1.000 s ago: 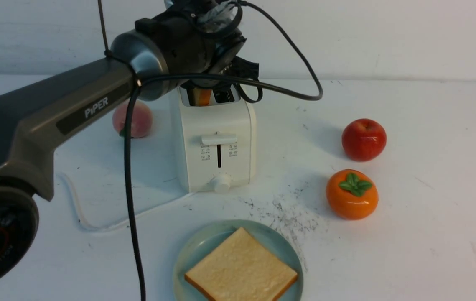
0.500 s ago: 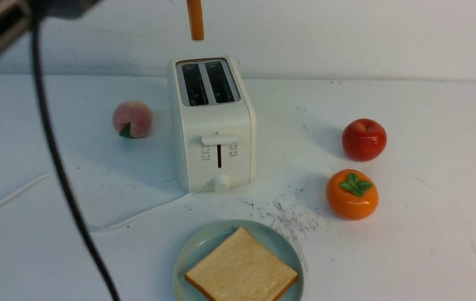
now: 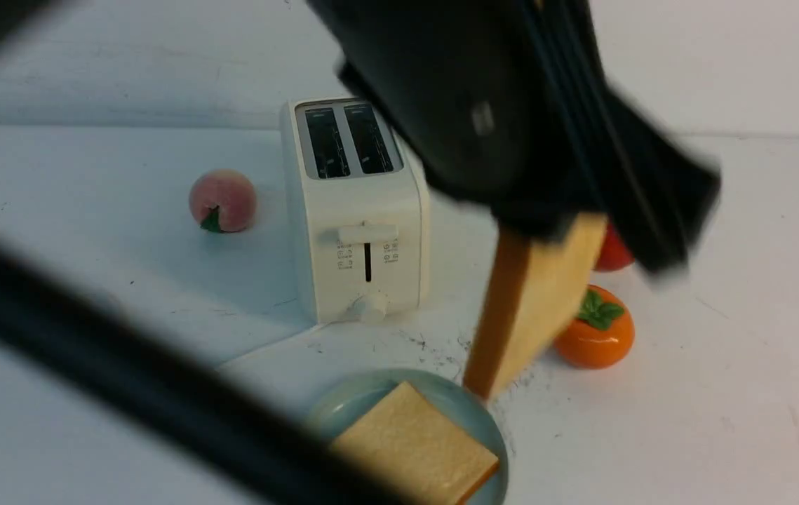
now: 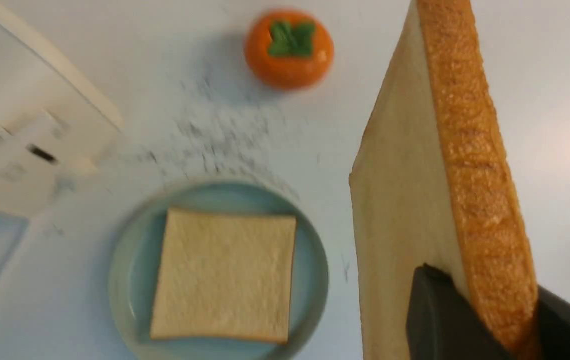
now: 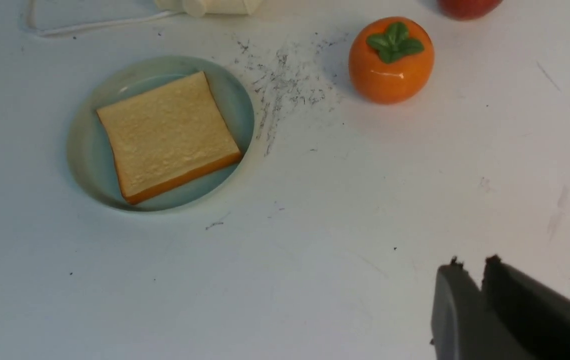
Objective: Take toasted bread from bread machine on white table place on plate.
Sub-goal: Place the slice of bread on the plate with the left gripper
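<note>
**Held slice of toasted bread**: it is hanging on edge and tilted, its upper corner clamped in the left end effector. The dark fingers are pressing against its two broad faces. Its lower corner is showing just beside the right rim of the plate; how high it is hanging above the surface cannot be told.

**Second slice**: it is lying flat on the plate.

**Views:** only the left wrist view is showing the grip itself. In the front view the blurred left arm is covering it. Only the right wrist view is showing the right end effector, which is hovering over bare surface with its jaws nearly together and nothing between them.

**Surroundings:** the bread machine is standing behind the plate, with a peach to its left. The held slice is partly hiding an orange persimmon, and together with the arm it is hiding most of a red apple. A blurred black cable is crossing the front view's lower left, over the plate's near rim.
</note>
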Motion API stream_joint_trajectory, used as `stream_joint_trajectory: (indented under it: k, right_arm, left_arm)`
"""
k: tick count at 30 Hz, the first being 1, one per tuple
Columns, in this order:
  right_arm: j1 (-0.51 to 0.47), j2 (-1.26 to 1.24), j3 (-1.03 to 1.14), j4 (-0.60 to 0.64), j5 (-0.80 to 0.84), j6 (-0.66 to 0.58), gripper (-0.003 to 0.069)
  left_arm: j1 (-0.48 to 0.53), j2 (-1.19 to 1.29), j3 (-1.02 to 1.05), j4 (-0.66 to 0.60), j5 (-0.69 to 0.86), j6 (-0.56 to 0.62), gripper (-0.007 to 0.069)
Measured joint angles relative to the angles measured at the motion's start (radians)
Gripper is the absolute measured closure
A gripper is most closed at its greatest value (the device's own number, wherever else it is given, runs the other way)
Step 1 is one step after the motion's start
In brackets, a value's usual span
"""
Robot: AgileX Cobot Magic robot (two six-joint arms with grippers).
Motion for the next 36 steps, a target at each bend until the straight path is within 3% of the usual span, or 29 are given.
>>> stream_joint_trajectory:
  k: [10,18,21,27,28,36]
  right_arm:
    - [0.0,0.0,0.0,0.002,0.031,0.0,0.0573]
    - [0.0,0.0,0.0,0.006,0.016,0.0,0.0564]
    - [0.0,0.0,0.0,0.011,0.006,0.0,0.0563]
    - [0.0,0.0,0.0,0.025,0.005,0.0,0.0558]
    - [0.0,0.0,0.0,0.029,0.003,0.0,0.0555]
    - [0.0,0.0,0.0,0.029,0.004,0.0,0.0549]
  left_arm:
    - [0.004,-0.051,0.344,0.057,-0.012,-0.171,0.0532]
    - [0.055,-0.214,0.509,0.057,-0.256,-0.207,0.0532]
    - [0.159,-0.22,0.588,-0.039,-0.386,-0.207,0.0532]
    - [0.262,-0.218,0.667,-0.253,-0.539,-0.104,0.0532]
    - [0.275,-0.218,0.672,-0.308,-0.555,-0.027,0.0532]
    - [0.302,-0.169,0.673,-0.418,-0.582,0.133,0.0532]
